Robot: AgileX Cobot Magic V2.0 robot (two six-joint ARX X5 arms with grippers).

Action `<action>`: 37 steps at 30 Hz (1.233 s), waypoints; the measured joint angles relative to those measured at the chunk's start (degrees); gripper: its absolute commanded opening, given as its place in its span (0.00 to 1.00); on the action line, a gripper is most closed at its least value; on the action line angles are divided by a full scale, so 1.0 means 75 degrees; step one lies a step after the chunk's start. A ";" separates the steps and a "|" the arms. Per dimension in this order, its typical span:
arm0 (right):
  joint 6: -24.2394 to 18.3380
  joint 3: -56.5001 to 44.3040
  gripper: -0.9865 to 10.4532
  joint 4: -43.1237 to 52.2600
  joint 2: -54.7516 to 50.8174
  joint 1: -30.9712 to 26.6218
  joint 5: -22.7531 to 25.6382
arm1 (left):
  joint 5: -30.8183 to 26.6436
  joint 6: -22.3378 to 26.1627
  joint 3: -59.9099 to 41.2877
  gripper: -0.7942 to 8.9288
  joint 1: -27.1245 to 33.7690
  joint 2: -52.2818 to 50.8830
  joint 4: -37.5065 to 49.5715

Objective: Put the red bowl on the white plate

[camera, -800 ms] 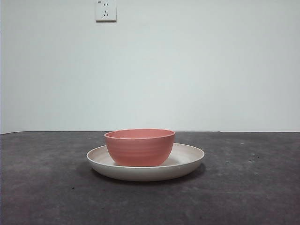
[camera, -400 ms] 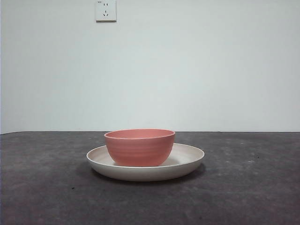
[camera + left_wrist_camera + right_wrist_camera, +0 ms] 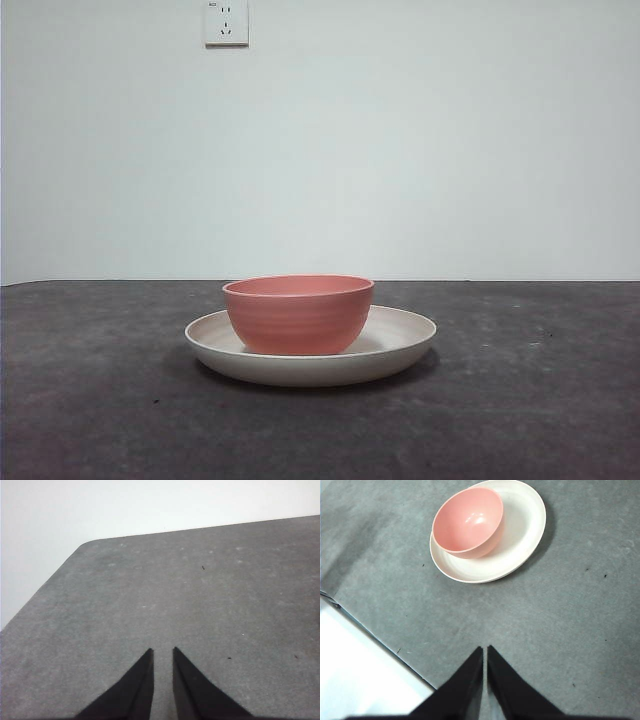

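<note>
The red bowl [image 3: 298, 313] stands upright in the white plate [image 3: 400, 340] at the middle of the dark table. From the right wrist the bowl [image 3: 468, 522] sits toward one side of the plate [image 3: 522, 535], empty inside. My right gripper [image 3: 485, 652] hangs well back from them, shut and holding nothing. My left gripper [image 3: 162, 652] hovers over bare table near a rounded corner, its jaws close together with a thin gap and nothing between them. Neither arm shows in the front view.
A white wall with a socket [image 3: 226, 22] stands behind the table. The table edge [image 3: 375, 639] runs close to the right gripper, with a white floor beyond it. The table's rounded corner [image 3: 87, 544] lies ahead of the left gripper.
</note>
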 measured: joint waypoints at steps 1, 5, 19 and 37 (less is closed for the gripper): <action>0.0000 0.0000 0.09 0.0000 0.0000 0.0000 0.0000 | 0.0000 0.0000 0.0000 0.15 0.0000 0.0000 0.0000; 0.0000 0.0000 0.09 0.0000 0.0000 0.0000 0.0000 | 0.0000 0.0000 0.0000 0.15 0.0000 0.0000 0.0000; 0.0000 0.0000 0.09 0.0000 0.0000 0.0000 0.0000 | 0.0000 0.0000 0.0000 0.15 0.0000 0.0000 0.0000; -0.0262 -0.0420 0.09 0.2739 -0.0697 -0.0769 0.0979 | 0.0000 0.0000 0.0000 0.15 0.0000 0.0000 0.0000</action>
